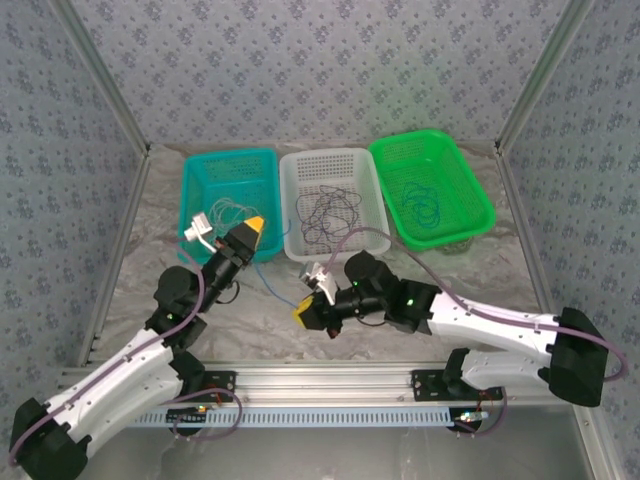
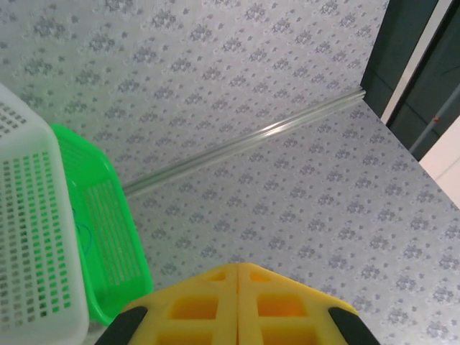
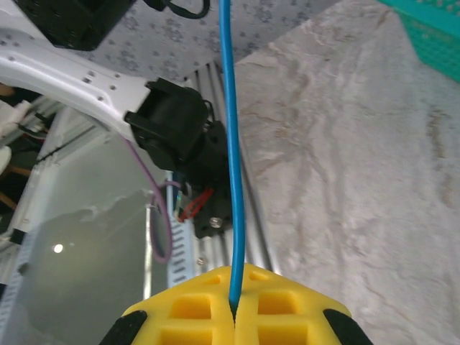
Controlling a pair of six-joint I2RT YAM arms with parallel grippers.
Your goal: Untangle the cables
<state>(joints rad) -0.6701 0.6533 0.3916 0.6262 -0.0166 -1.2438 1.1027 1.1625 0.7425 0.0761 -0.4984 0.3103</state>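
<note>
Right end effector [image 3: 234,287]: yellow fingers pressed together, pinching a thin blue cable [image 3: 231,144] right at the seam. It sits well above the desk [image 1: 490,270], just in front of the white basket [image 1: 330,156]. In the wrist view the cable leaves the tips taut and straight. From the top camera it curves across the desk toward the left end effector [image 1: 256,224].

Left end effector: fingers closed flush, tip raised at the near right corner of the teal basket [image 1: 230,155]. Can't tell whether it has the other end of the blue cable; the line is too thin there.

Other wires:
- white cable [image 1: 222,212] coiled in the teal basket
- dark purple cables [image 1: 325,212] looped in the white basket
- blue loops [image 1: 425,200] in the green basket [image 1: 462,172]
</note>
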